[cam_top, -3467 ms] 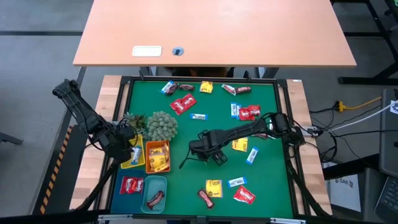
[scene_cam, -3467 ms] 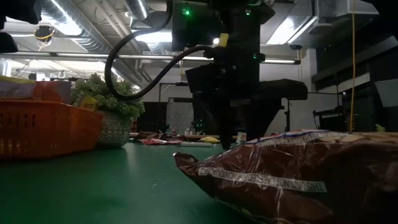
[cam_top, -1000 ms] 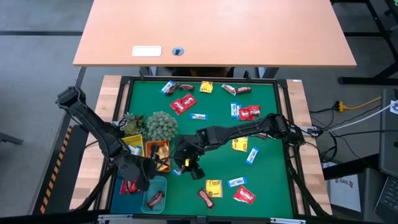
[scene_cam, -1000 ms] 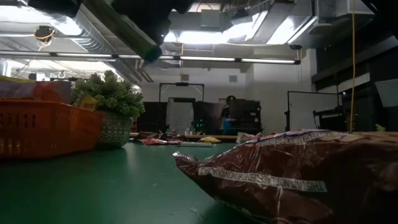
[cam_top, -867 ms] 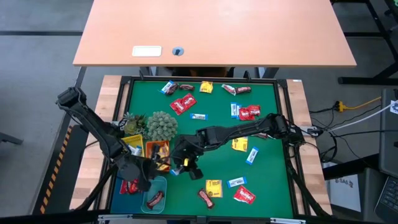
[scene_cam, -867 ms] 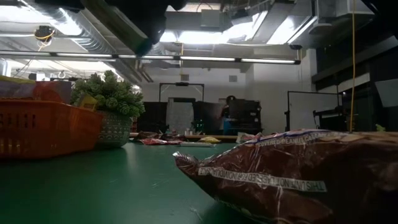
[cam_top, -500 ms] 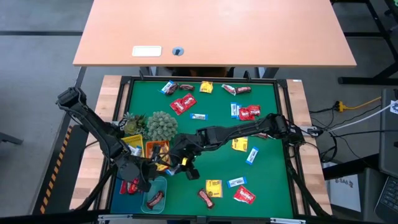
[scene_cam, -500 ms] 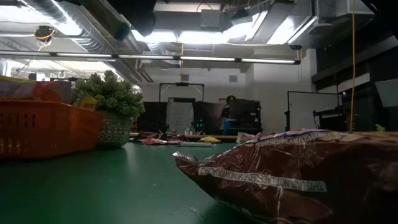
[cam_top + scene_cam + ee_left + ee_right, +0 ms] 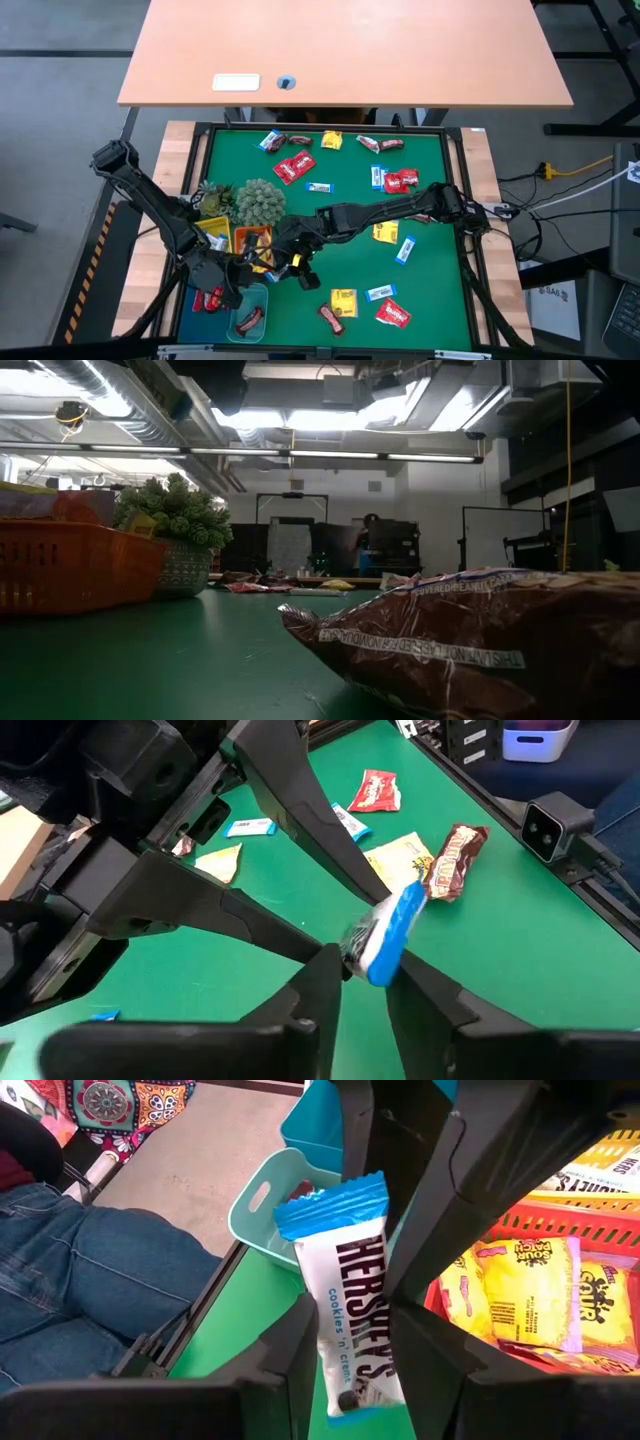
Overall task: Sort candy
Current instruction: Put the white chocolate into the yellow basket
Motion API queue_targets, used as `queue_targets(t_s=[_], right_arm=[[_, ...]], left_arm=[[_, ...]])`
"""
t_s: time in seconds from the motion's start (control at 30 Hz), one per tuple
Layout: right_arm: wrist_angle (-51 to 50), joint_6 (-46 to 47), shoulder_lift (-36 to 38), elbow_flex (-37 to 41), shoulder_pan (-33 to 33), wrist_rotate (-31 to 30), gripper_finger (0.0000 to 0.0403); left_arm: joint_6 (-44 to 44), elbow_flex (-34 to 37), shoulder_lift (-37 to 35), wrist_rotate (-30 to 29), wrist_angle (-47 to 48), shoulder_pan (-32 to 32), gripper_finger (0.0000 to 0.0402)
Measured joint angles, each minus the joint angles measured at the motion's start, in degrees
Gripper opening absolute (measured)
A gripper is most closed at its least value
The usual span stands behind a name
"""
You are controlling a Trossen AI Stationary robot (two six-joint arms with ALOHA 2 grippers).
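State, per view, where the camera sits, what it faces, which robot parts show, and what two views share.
High view: above the table, straight down on the green mat; left arm, right arm show.
Low view: table-top height, level past a brown wrapped bar into the room; no gripper shows.
Left wrist view: on the left arm, past left gripper toward a blue-white wrapped candy.
Right wrist view: on the right arm; right gripper shut on that candy.
Wrist views share that candy.

Pretty standard lab room: a light wooden desk [image 9: 345,50] sits at 12 o'clock past the green work surface [image 9: 340,200], grey floor [image 9: 60,70] around it, fluorescent strip lights [image 9: 330,455] and exposed ducts [image 9: 90,385] overhead.
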State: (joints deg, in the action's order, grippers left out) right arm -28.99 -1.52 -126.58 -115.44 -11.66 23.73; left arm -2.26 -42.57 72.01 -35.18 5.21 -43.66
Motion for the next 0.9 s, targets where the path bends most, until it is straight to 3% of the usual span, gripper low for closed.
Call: queue_targets(t_s=[0.27,0.8,0.9], right_arm=[[0.0,0.0,0.0,0.0,0.0,-0.8,0.0120],[-1.3,0.1,0.2,0.0,0.0,-1.6,0.0120],[-1.3,0.2,0.2,0.0,0.0,-1.7,0.0135]], left_arm=[[0.0,0.0,0.0,0.2,0.1,0.0,0.0025],[-0.1,0.0,0.0,0.1,0.2,0.0,0.0024],[-0.1,0.0,0.0,0.2,0.1,0.0,0.0024]])
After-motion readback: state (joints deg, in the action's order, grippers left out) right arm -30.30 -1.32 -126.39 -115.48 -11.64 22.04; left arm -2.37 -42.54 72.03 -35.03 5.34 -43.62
